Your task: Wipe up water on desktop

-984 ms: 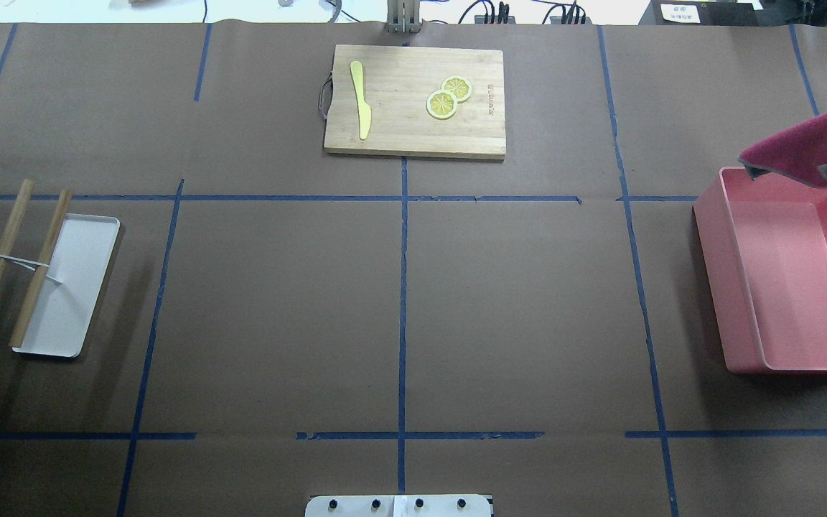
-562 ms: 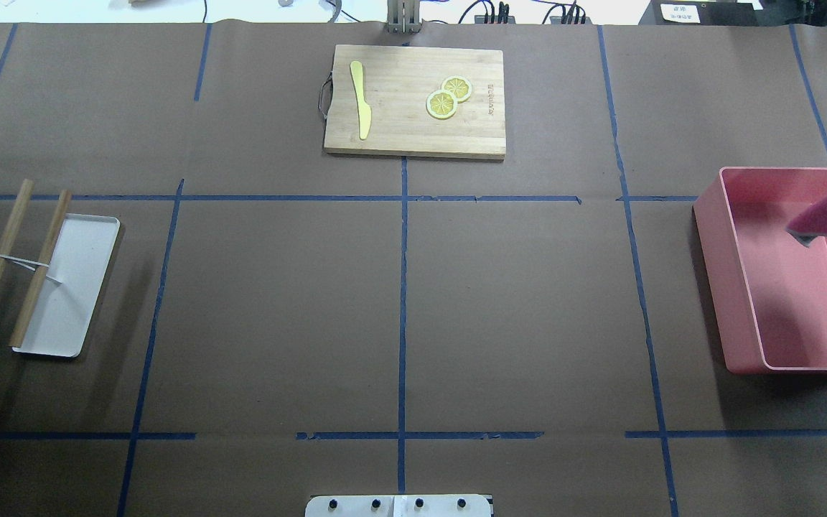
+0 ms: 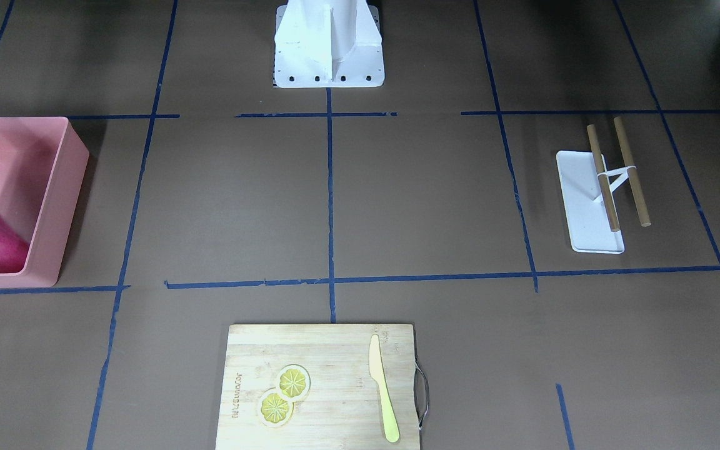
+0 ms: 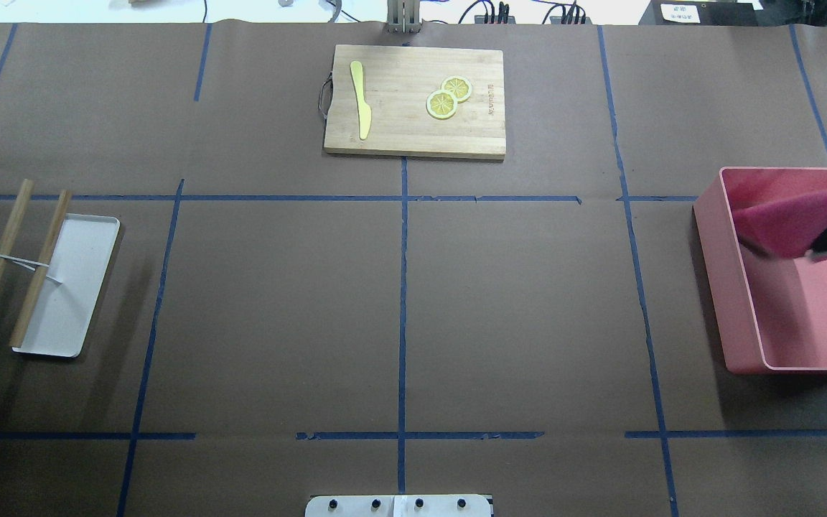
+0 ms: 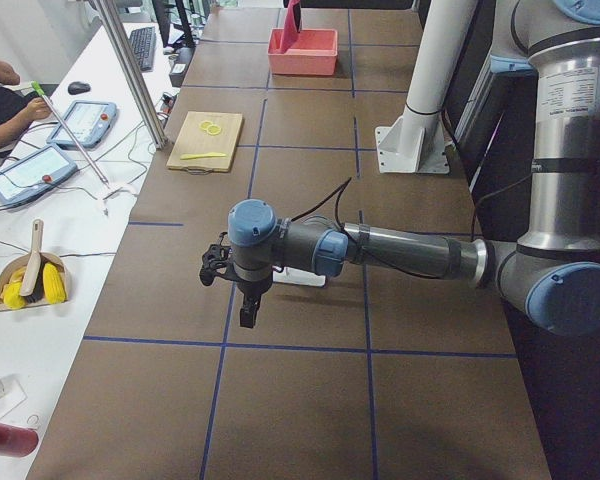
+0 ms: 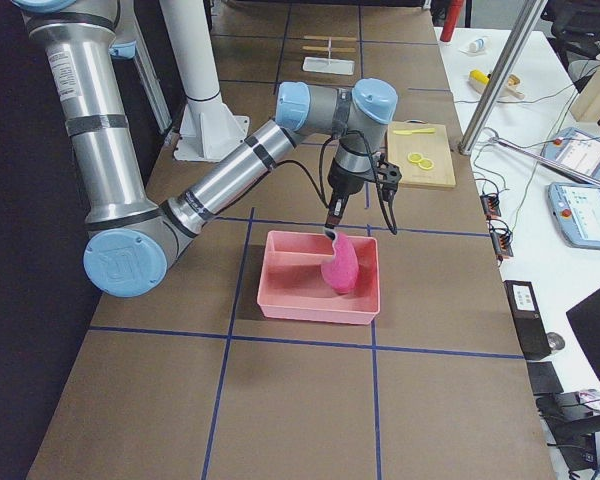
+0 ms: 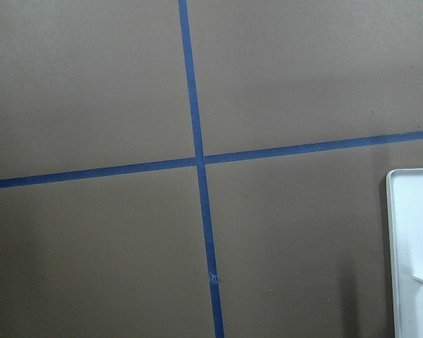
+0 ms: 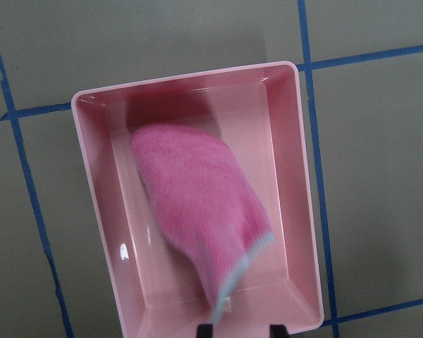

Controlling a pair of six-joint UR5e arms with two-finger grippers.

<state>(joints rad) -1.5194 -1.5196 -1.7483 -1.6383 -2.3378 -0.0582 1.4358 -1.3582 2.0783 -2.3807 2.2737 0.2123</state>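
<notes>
The desktop (image 4: 528, 301) is dark brown with blue tape lines; I see no water on it. A pink cloth (image 8: 197, 197) hangs by one corner from my right gripper (image 8: 240, 329), which is opening. The cloth dangles inside the pink bin (image 4: 715, 273) at the table's right end and also shows in the right exterior view (image 6: 340, 268). My left gripper (image 5: 245, 310) points down above the desktop at the left end. It shows only in the left exterior view, so I cannot tell whether it is open or shut.
A white tray (image 4: 76, 287) with two wooden sticks (image 4: 40, 266) lies at the left. A wooden cutting board (image 4: 399, 129) with a yellow knife (image 4: 361, 100) and two lemon slices (image 4: 448, 98) lies at the far middle. The robot base (image 3: 329, 44) stands at the near edge.
The cloth moved from above the bin's far rim toward me and down; it now hangs over the bin's inside. My right gripper moved with it and began to open; nothing else moved.
</notes>
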